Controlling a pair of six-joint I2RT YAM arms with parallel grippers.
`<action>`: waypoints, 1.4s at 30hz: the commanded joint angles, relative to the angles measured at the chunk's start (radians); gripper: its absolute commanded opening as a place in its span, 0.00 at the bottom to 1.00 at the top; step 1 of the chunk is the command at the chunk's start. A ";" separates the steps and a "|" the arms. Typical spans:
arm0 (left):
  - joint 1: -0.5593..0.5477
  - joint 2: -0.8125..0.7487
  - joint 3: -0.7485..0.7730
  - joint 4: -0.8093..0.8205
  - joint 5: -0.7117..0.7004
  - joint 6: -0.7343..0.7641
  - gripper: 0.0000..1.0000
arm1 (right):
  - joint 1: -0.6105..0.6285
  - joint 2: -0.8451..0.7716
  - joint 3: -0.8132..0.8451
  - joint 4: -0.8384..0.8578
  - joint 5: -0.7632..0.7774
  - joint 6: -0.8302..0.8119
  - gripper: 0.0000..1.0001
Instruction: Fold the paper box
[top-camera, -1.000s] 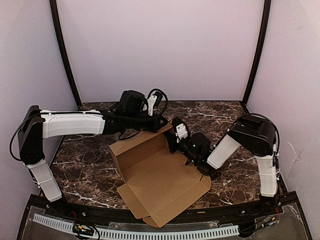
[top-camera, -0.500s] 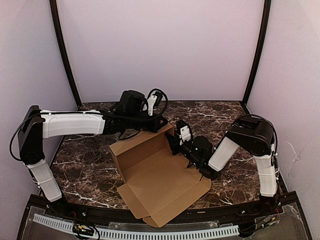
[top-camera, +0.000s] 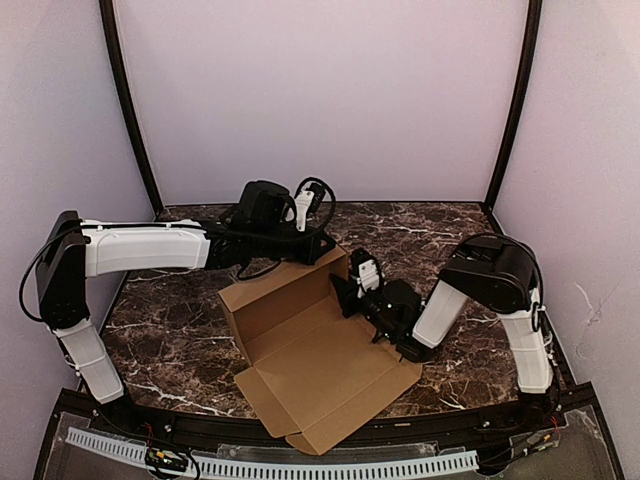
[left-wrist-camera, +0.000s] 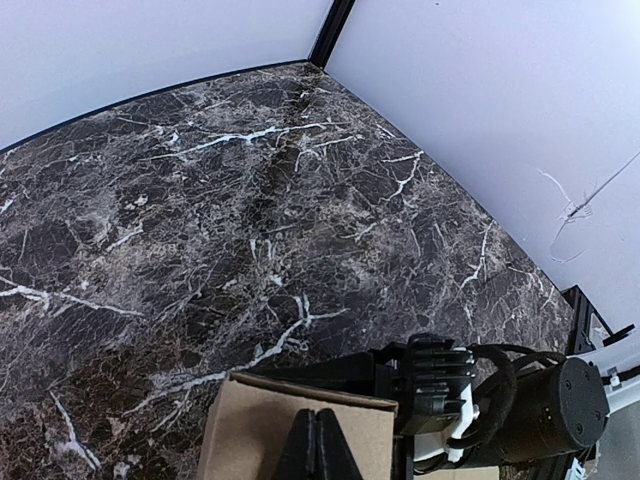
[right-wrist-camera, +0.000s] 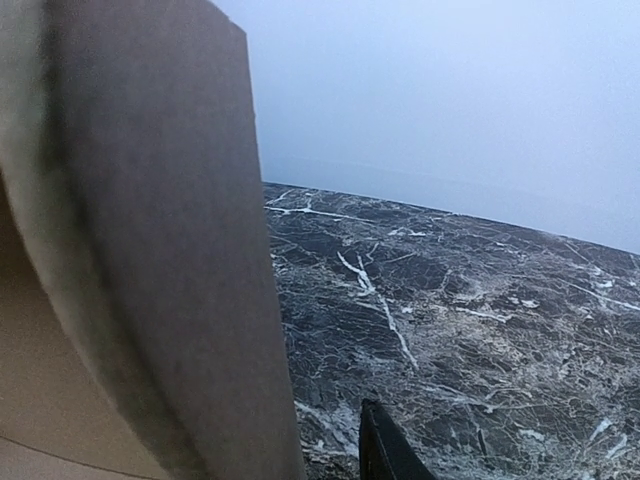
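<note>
The left claw (left-wrist-camera: 312, 445) is shut tight, its two fingers pressed together at the upper edge of the raised rear panel (left-wrist-camera: 300, 420) of the paper box (top-camera: 320, 365). It looks to be propping that panel rather than pinching it. The right claw (top-camera: 342, 290) sits at the right end of the same panel, where a side flap (right-wrist-camera: 150, 260) stands right in front of its camera. Only one finger (right-wrist-camera: 385, 450) shows beside the flap and the other is hidden, so I cannot tell whether this claw grips the flap or merely straddles it.

The paper box lies in the middle of the dark marble desk (top-camera: 450, 240), between the two arms. Its base is flat, its rear panel is tilted up, and its front flaps are spread flat toward the near edge.

The cardboard is probably light and fairly stiff, so it should bend cleanly only along its creases and spring back if let go. On the smooth desk it will likely slide when pushed, so one claw should brace it while the other folds. The best hold is probably a pinch on a flap's thin free edge, well away from the crease. A light squeeze should do, since a hard one would dent the board.
</note>
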 joint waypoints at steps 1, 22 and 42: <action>0.003 0.019 -0.041 -0.177 -0.009 -0.004 0.01 | 0.008 0.031 0.021 0.038 0.013 0.015 0.31; 0.003 0.019 -0.038 -0.181 -0.011 0.005 0.01 | 0.009 0.068 0.054 -0.005 0.035 0.023 0.25; 0.008 0.027 -0.024 -0.192 -0.009 0.012 0.01 | 0.011 0.081 0.068 -0.006 0.033 0.022 0.00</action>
